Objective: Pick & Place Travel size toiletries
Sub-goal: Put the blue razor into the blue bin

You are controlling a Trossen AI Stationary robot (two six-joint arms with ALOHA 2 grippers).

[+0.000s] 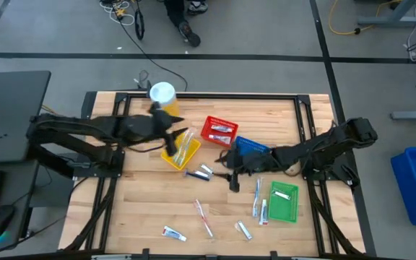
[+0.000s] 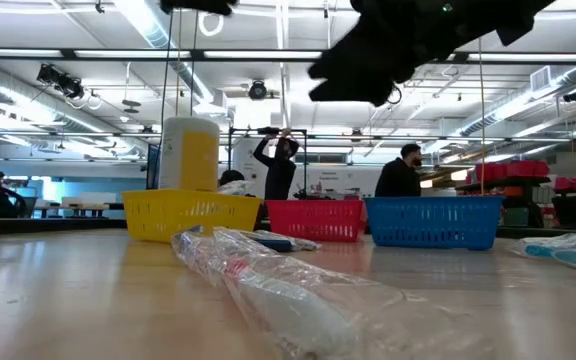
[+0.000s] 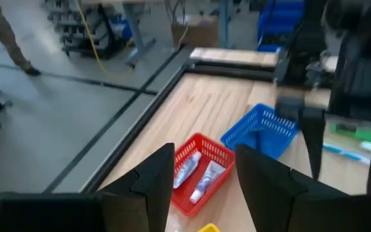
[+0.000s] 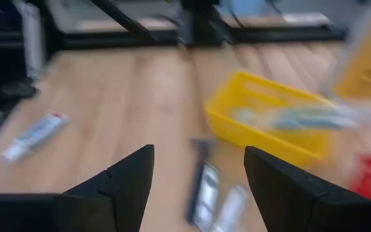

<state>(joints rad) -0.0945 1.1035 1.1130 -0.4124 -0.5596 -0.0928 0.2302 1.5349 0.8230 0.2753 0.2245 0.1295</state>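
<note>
my right claw (image 4: 198, 174) hangs w/ fingers wide, empty, above a dark razor (image 4: 198, 177) & tubes near the yellow basket (image 4: 269, 125). left claw (image 3: 205, 177), spread & empty, hovers by the red basket (image 3: 195, 174). step: reaching to pick; next i'd drop & pinch the razor.

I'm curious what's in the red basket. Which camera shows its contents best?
The left wrist view: it looks down into the red basket, showing two small tubes inside. The high view shows it small, the low view only its side wall, the right wrist view just an edge.
</note>
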